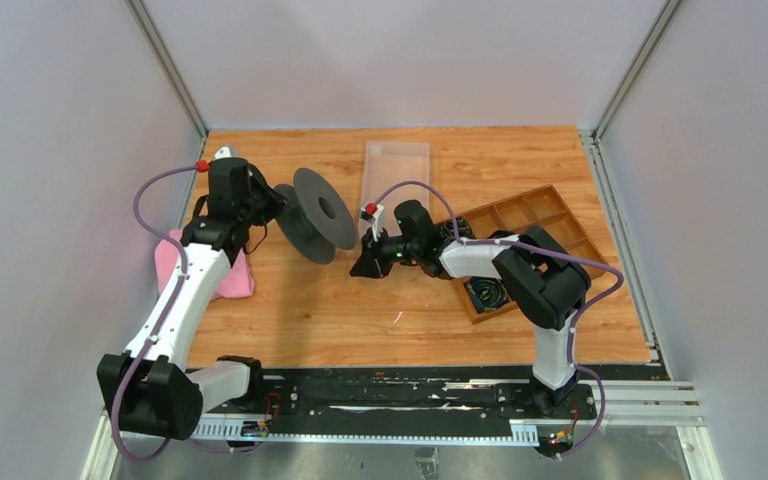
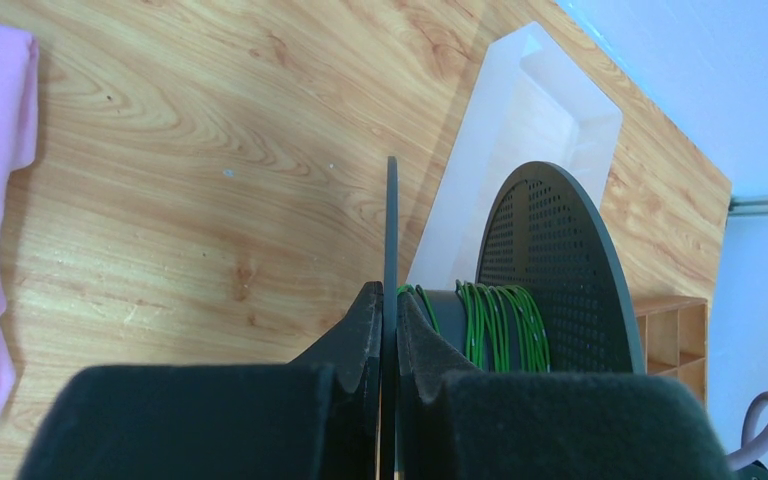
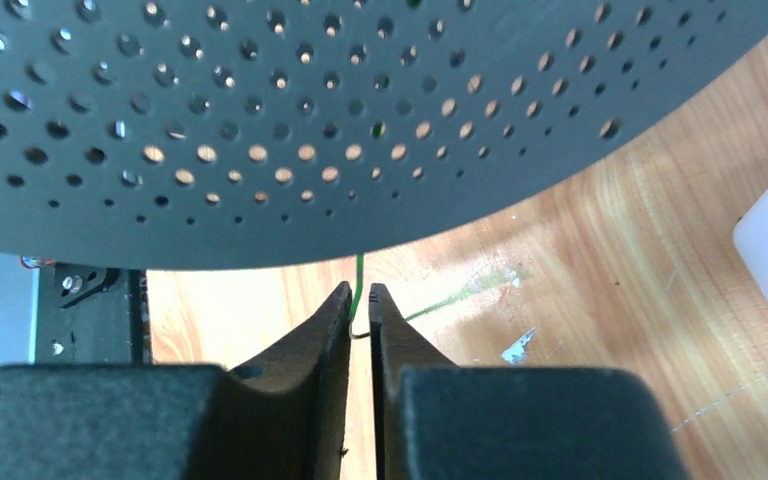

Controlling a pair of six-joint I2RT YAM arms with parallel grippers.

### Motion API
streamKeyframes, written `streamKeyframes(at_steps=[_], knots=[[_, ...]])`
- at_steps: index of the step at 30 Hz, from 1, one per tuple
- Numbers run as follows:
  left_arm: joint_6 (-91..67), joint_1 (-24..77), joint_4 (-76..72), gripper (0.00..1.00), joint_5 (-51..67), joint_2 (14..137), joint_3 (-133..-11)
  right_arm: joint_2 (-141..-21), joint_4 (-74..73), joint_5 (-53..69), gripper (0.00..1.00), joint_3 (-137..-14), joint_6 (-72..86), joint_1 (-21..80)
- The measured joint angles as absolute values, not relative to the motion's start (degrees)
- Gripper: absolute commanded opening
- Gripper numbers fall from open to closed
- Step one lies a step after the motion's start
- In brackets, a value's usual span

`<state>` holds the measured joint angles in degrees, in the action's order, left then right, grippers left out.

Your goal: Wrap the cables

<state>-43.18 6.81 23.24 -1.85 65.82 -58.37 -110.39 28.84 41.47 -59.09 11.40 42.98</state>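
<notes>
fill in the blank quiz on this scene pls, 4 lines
1. The left gripper clamps the thin flange of the dark ____.
2. The cable wound on it is ____.
3. The right gripper has a strand of that cable ____ its fingers.
4. The cloth on the table is ____.
Missing: spool; green; between; pink

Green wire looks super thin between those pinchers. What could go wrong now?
The green wire sits between the nearly closed fingers of the right gripper; it might slip out. The left gripper holds the spool only by one thin rim, so a hard pull could tilt it.
</notes>
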Motion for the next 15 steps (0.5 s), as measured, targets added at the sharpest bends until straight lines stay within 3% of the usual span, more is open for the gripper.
streamKeyframes(at_steps=[2, 15], knots=[[-43.33, 6.44, 23.24, 0.0, -1.76, 65.71, -58.37, -110.39, 28.73, 41.91, 0.01, -59.09, 11.62, 42.98], [-41.87, 5.69, 23.29, 0.0, -3.27, 65.54, -58.37, -106.87, 21.15, 44.75, 0.01, -60.75, 11.68, 44.73]])
